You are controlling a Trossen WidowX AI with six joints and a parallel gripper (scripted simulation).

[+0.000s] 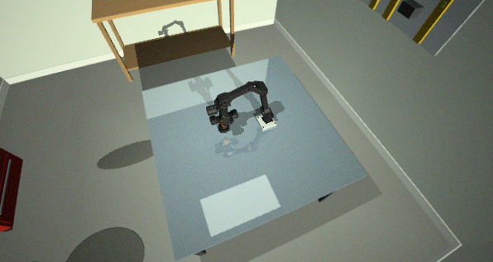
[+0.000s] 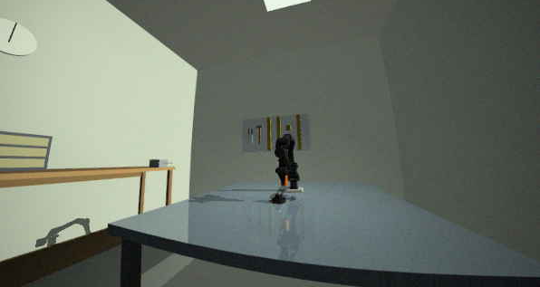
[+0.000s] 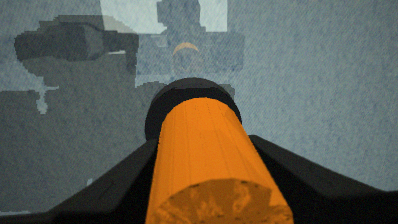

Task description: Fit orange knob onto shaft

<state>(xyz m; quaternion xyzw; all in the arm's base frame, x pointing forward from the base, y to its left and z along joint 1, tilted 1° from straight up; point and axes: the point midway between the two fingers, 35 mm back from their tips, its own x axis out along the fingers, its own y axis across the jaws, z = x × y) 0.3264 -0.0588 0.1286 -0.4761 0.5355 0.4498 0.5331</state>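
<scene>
My gripper [image 1: 223,123] [image 2: 285,178] [image 3: 202,146] is shut on the orange knob [image 1: 224,125] [image 2: 285,182] [image 3: 202,125], held between its fingers. The round black pedestal [image 1: 223,130] [image 2: 277,200] [image 3: 154,116] stands on the table. In the wrist view it lies beyond the knob's far end and is partly covered by it. In the exterior view the knob is above the pedestal and a little to its right, with a gap between them. A small light shaft [image 2: 279,193] stands on the pedestal there. The shaft's flat side and the hole under the knob cannot be seen.
The arm's white base plate [image 1: 268,125] [image 2: 295,190] sits on the blue-grey table [image 1: 314,158] [image 2: 362,236]. A bright light patch [image 1: 240,205] lies near the table's front edge. A wooden workbench [image 1: 165,2] is at the wall.
</scene>
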